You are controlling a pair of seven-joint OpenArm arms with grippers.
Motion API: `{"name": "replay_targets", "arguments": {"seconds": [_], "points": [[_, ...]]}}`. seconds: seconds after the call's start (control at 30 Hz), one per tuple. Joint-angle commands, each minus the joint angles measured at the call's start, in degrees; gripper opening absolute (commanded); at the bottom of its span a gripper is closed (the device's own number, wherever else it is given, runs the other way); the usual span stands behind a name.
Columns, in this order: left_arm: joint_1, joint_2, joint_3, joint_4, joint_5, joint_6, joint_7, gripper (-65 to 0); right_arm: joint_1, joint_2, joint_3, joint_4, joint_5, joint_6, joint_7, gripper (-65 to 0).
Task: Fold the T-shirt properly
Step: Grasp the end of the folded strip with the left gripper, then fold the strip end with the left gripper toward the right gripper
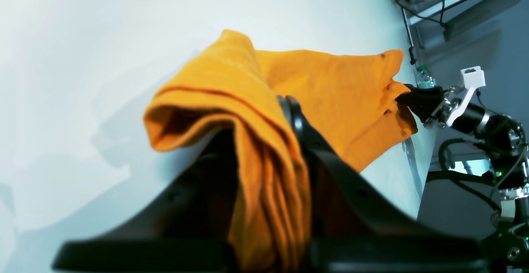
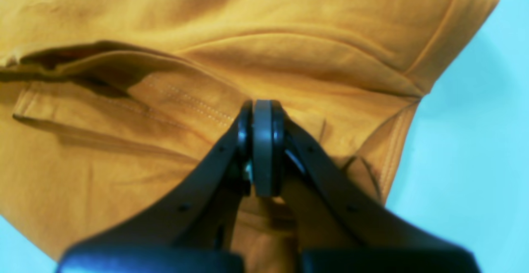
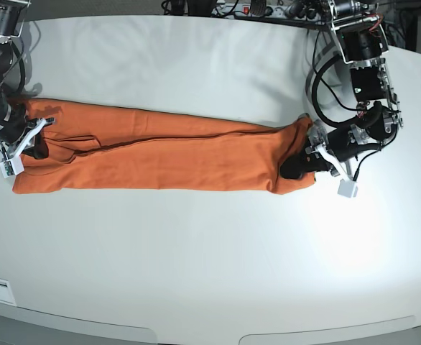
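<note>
Both jaws are clenched on the plain orange short-sleeved T-shirt (image 3: 160,151) of thin soft fabric: the left gripper (image 3: 297,167) bunches folds at its 3 o'clock end, the right gripper (image 3: 32,147) pinches its 9 o'clock end. The shirt lies as a long band across the white worktop (image 3: 210,259). Black cables (image 3: 325,79) loop by the left arm at 1 o'clock, off the cloth.

White worktop (image 3: 196,251) spanning the whole scene, a small clear plastic bottle (image 1: 424,78) beyond its far edge in the left wrist view, dark cables (image 3: 268,8) and a power strip (image 3: 264,10) along the far edge.
</note>
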Motion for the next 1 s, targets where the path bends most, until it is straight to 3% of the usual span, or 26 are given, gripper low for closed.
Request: {"name": "replay_targets", "arguments": {"seconds": [0.0, 0.37, 0.53, 0.77, 0.97], "points": [[-0.61, -0.37, 0.26, 0.02, -1.09, 0.98, 1.60, -65.0, 0.04, 0.98, 0.46, 0.68, -0.22, 0.09, 0.00, -65.0], [-1.70, -3.39, 0.26, 2.84, -17.05, -5.07, 10.54, -65.0, -0.31, 0.42, 0.46, 0.68, -0.44, 0.15, 0.13, -65.0], [-1.75, -4.96, 0.26, 2.84, -19.78, -5.09, 10.54, -65.0, -0.28, 0.42, 0.46, 0.68, -0.39, 0.15, 0.13, -65.0], [-4.26, -4.50, 0.28, 2.84, -22.08, -6.12, 10.54, -65.0, -0.35, 0.39, 0.46, 0.68, -0.22, 0.13, -0.33, -65.0], [-6.45, -1.14, 0.63, 2.82, -17.79, -6.10, 9.29, -65.0, -1.27, 0.04, 0.46, 0.68, -0.26, -0.24, -0.28, -65.0]]}}
